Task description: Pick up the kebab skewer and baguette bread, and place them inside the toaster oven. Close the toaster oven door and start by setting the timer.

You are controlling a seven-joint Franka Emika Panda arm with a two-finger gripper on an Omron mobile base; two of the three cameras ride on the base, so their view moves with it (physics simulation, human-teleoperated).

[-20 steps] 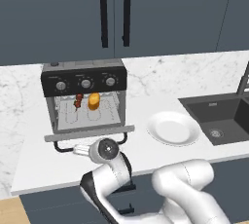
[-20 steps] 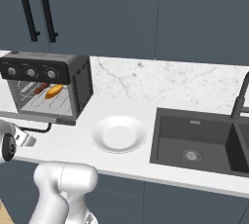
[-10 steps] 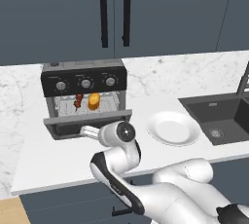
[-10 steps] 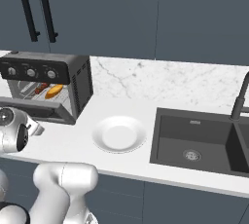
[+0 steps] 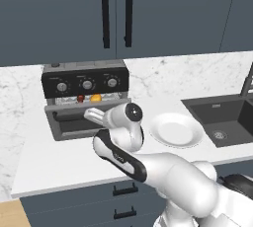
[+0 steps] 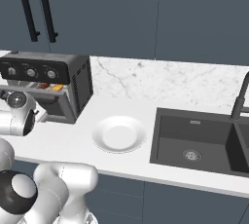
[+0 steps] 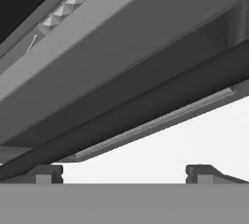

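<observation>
**Grey door nearly up, hand under its edge**

Grey toaster oven [image 5: 85, 97] sits toward the bench's back left. I see the baguette bread [image 5: 96, 97] and the kebab skewer [image 5: 80, 98] already inside on the rack. The toaster oven door [image 5: 79, 120] is tilted most of the way up, its long edge running left-right along the bench. My gripper [image 7: 124, 172] is just below and in front of that edge; the jaws stand apart, holding nothing. I judge the next push goes up and inward, then the timer knob [image 5: 112, 82].
</observation>
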